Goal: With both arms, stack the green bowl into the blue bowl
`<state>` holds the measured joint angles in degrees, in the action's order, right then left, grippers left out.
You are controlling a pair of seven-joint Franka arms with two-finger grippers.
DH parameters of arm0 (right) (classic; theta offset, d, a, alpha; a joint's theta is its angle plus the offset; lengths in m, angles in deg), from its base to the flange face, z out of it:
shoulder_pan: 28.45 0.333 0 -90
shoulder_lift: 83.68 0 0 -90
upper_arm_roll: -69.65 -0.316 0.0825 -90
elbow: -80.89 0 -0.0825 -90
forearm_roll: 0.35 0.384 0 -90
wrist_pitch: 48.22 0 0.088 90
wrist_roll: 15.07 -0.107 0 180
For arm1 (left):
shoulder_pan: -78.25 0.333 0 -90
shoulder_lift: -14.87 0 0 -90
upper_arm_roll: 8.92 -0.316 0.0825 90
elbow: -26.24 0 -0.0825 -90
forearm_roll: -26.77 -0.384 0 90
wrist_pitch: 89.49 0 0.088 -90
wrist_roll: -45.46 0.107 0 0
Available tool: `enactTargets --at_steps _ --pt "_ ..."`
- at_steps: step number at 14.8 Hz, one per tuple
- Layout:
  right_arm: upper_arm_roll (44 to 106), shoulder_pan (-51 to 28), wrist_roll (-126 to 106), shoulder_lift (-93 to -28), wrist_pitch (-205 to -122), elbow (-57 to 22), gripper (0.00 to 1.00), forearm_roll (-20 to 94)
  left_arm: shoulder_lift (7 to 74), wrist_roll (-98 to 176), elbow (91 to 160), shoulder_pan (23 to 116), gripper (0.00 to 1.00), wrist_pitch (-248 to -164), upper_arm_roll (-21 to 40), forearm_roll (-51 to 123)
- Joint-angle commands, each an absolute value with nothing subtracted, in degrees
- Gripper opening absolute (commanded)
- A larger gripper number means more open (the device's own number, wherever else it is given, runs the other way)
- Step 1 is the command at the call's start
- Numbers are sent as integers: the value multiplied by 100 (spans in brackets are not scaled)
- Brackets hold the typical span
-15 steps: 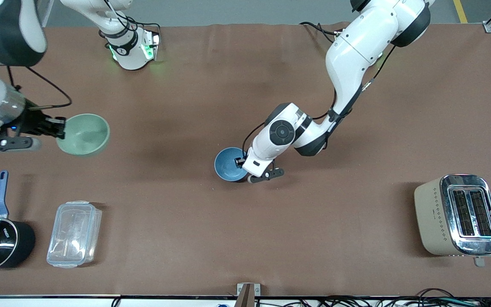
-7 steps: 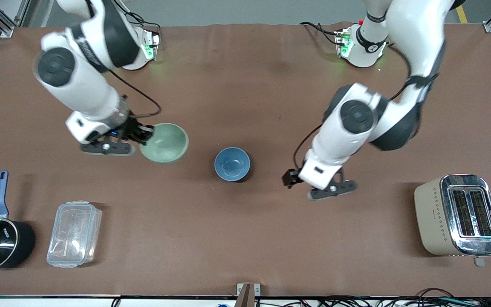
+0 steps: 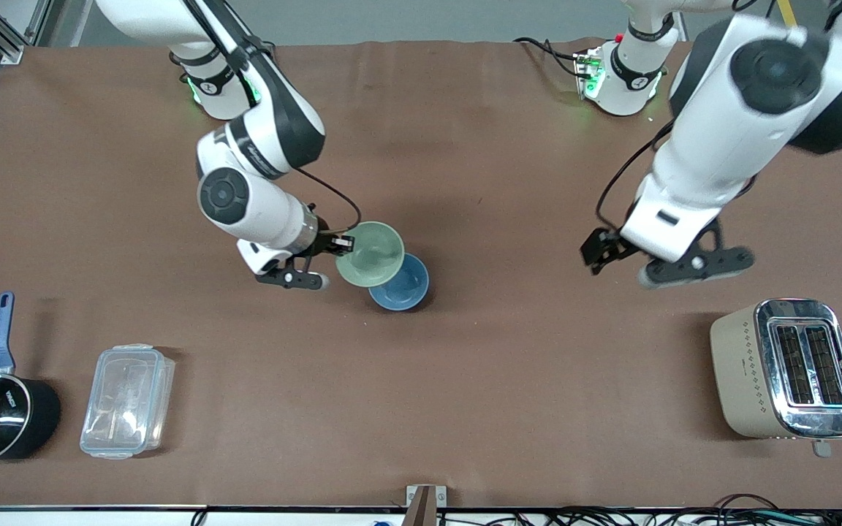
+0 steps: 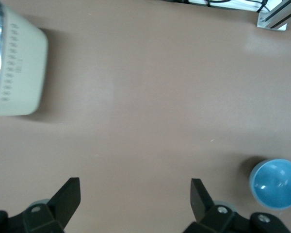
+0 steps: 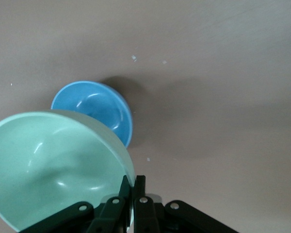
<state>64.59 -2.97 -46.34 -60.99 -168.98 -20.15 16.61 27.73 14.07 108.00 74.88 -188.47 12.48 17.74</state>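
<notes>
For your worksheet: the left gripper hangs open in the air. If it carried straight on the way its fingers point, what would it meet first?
Probably bare table. The left gripper points down at brown surface, with the toaster and the blue bowl both off to the sides.

The pale mint-green glossy bowl (image 3: 370, 253) covers part of the small sky-blue glossy bowl (image 3: 400, 285) under it. The beige, chrome-topped toaster (image 4: 13, 68) is cut by the left wrist picture's edge and blurred.
</notes>
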Motion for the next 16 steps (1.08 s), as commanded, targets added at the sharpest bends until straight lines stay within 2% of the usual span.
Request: enactTargets --at_steps 1,3,6,10,16 --pt "6516 -217 -4724 -5890 -17073 -1930 0 2020 2297 2126 10956 7859 100 -18425 1253 2095" --pt "6516 -148 -4724 -5705 -17257 -1930 1 2293 2016 2933 11052 7808 100 -18223 1017 2220" --pt "6525 -173 -4698 -5433 -17452 -1930 2 2619 1524 3481 11429 7299 100 -17941 139 2465" --pt "6534 -156 -4715 -5274 -17723 -1939 2 2620 934 3728 12071 7298 100 -17914 -74 2580" --pt "6534 -68 -4706 -5151 -17830 -1965 5 2629 854 4097 12266 7411 100 -17905 -347 2571"
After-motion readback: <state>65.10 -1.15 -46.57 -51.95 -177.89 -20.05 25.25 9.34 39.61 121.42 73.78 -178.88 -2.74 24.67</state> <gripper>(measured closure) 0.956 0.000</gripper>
